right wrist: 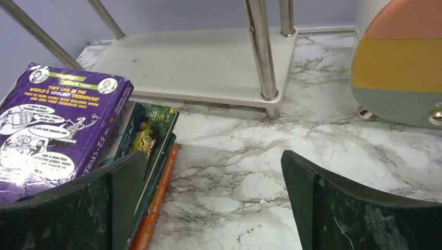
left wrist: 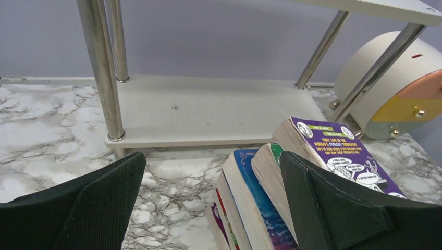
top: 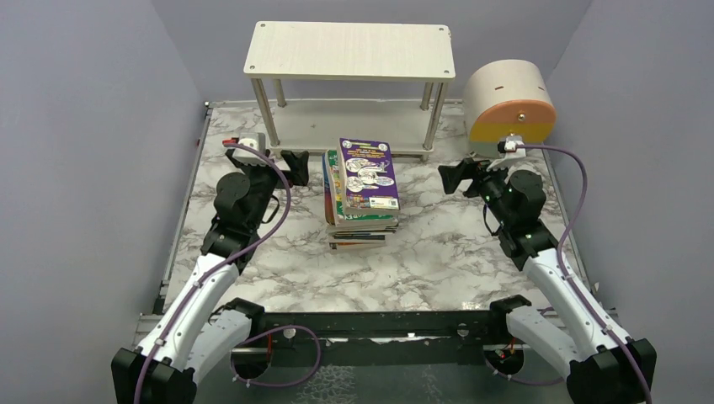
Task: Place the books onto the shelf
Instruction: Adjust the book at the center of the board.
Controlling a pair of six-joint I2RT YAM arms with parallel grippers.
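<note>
While the overhead view takes in the whole marble bench (top: 438, 261) and both boards of the shelf (top: 349, 50) at its far edge, the right wrist view adds a green book (right wrist: 154, 127) and an orange book (right wrist: 155, 208) low in the stack. The books (top: 364, 181) lie piled just before the shelf. The left hand (top: 296, 168) and right hand (top: 450, 179) flank them, fingers spread, holding nothing.

2 arms reach forward, left end effector (top: 294, 167) and right end effector (top: 451, 178) spread wide

Both arms (top: 202, 286) show white lower links, black upper joints and looping lilac cables (top: 583, 181).
</note>
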